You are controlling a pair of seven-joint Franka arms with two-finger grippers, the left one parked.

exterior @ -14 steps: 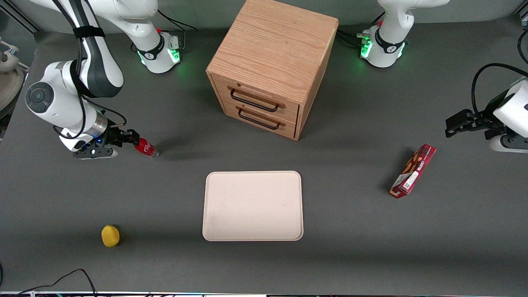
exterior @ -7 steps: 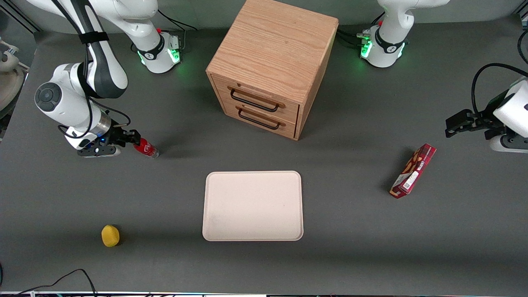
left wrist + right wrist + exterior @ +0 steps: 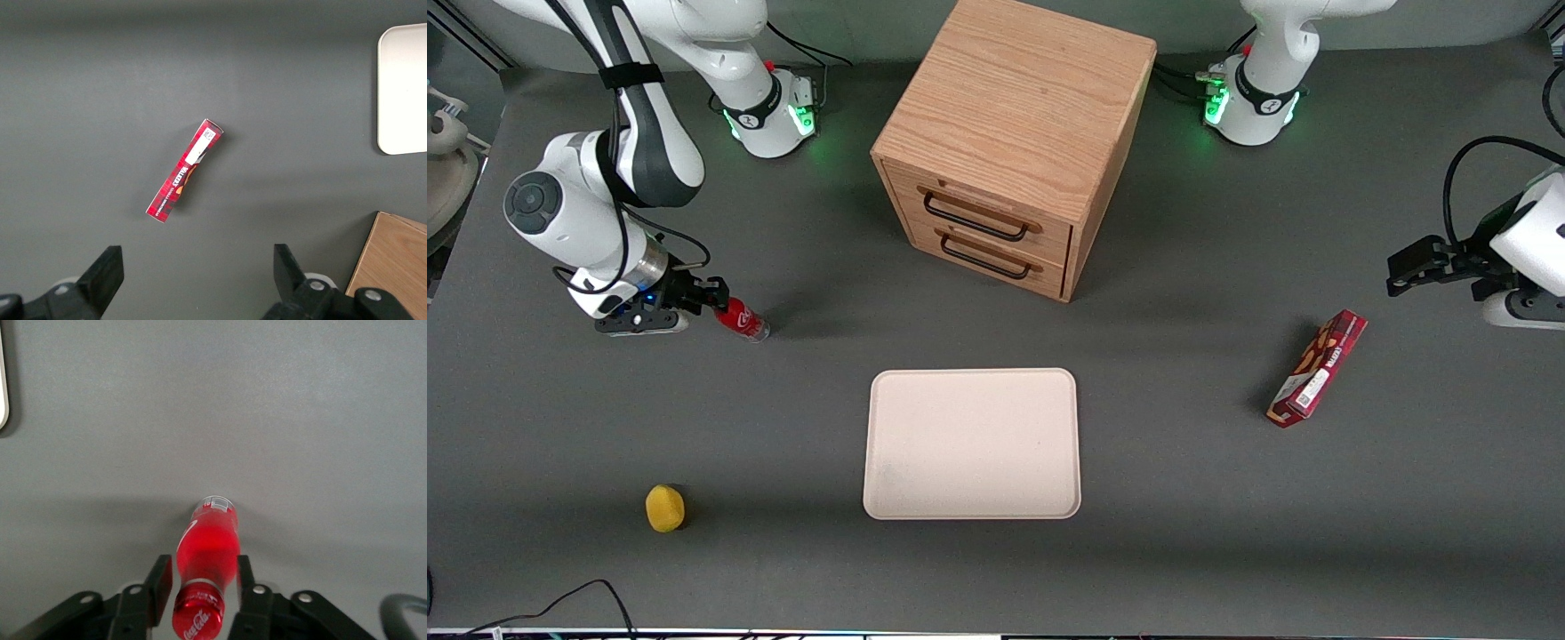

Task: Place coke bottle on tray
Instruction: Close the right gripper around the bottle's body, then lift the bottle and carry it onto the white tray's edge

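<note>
The coke bottle (image 3: 743, 319) is small and red with a white logo, and it rests on the grey table toward the working arm's end. The right gripper (image 3: 719, 300) is at its cap end. In the right wrist view the gripper (image 3: 202, 565) is open, and its black fingers (image 3: 162, 580) straddle the bottle (image 3: 207, 550) just below the red cap. A thin gap shows at one finger; the other finger sits very close to the bottle. The pale cream-pink tray (image 3: 971, 443) lies flat, nearer the front camera than the bottle, with nothing on it. Its rim (image 3: 2, 387) also shows in the wrist view.
A wooden two-drawer cabinet (image 3: 1009, 151) stands farther from the camera than the tray. A long red snack box (image 3: 1318, 367) lies toward the parked arm's end. A small yellow object (image 3: 664, 508) sits near the table's front edge, nearer the camera than the bottle.
The right arm's wrist and elbow have shifted slightly toward the bottle and away from the camera. The gripper stays at the cap end and the bottle has not moved.
</note>
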